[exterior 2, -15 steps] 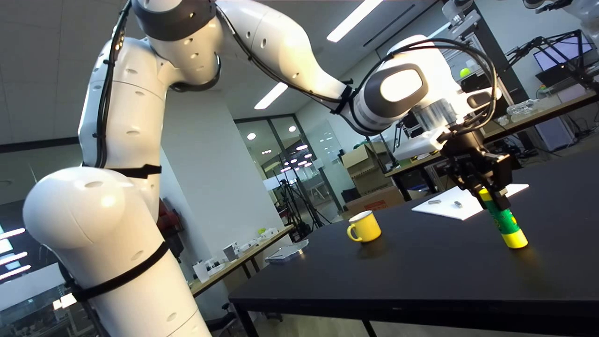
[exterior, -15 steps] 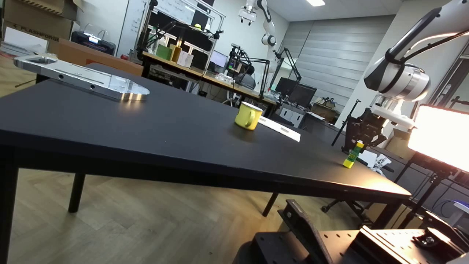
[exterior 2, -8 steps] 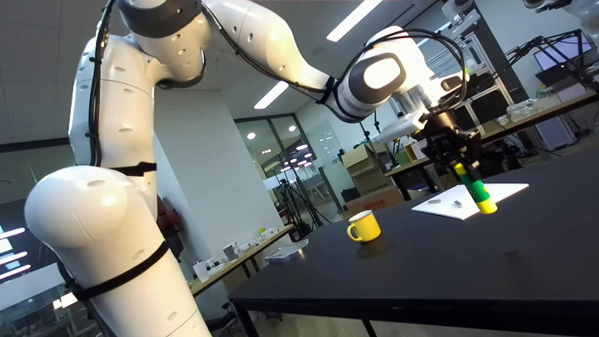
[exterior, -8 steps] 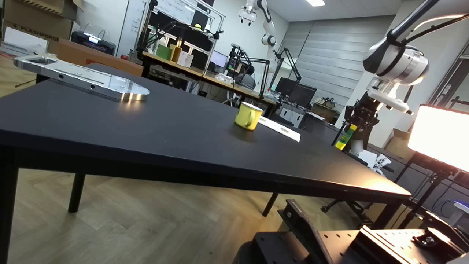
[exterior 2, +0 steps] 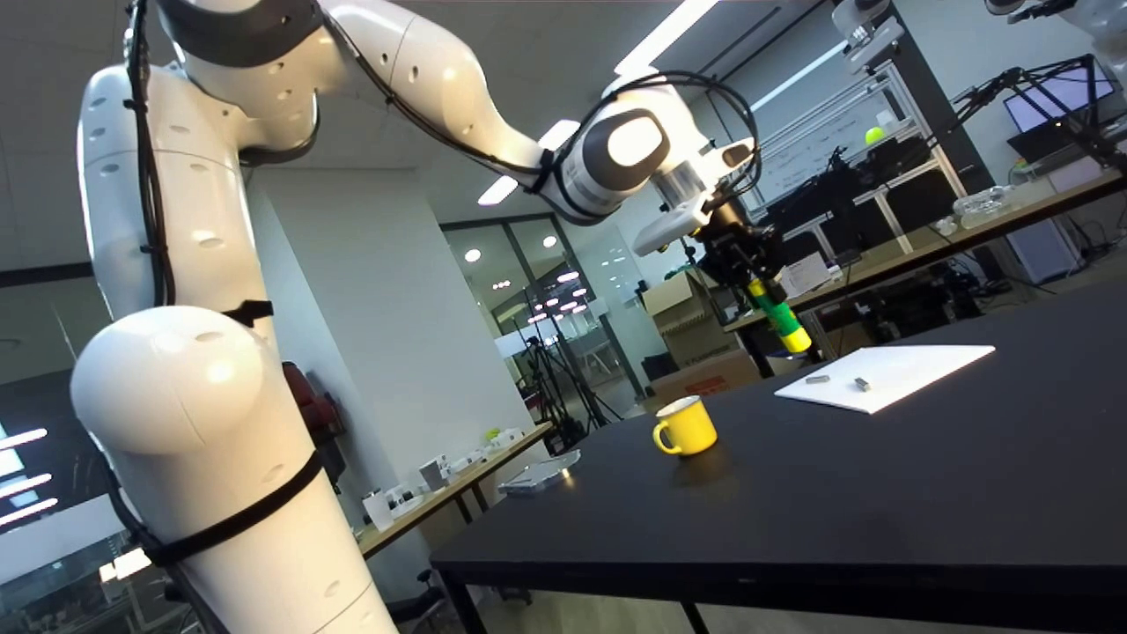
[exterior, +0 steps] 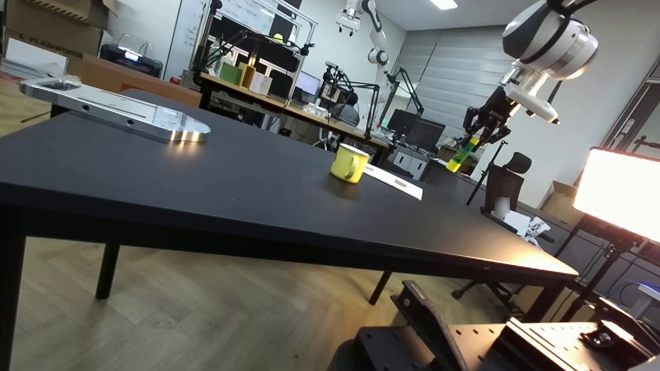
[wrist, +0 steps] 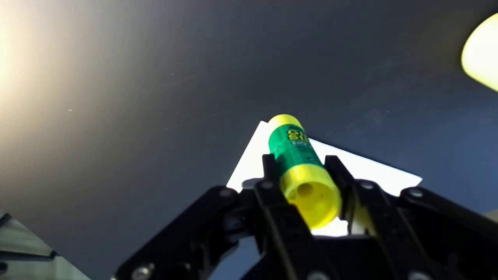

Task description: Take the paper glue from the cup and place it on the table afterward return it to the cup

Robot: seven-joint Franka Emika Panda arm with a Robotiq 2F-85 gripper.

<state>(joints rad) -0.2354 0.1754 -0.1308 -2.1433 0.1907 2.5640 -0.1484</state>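
Note:
The paper glue is a green stick with yellow ends. It shows in both exterior views [exterior: 463,154] [exterior 2: 780,319] and in the wrist view [wrist: 295,149]. My gripper [wrist: 300,160] is shut on it near its upper end and holds it tilted, well above the table; the gripper also shows in both exterior views [exterior: 473,136] [exterior 2: 762,280]. The cup is a yellow mug with a handle, upright on the black table, in both exterior views [exterior: 348,164] [exterior 2: 686,428]. Part of it shows at the right edge of the wrist view [wrist: 484,54]. The glue is apart from the cup.
A flat white panel [exterior 2: 898,374] with small metal pieces lies on the black table [exterior 2: 792,519], near the cup. A thick metal plate [exterior: 118,111] lies at the table's far end. A bright lamp panel [exterior: 619,190] stands beyond the table's edge.
My gripper has lifted the glue off the table area and carried it up and sideways toward the cup's side. The cup and panel have not moved.

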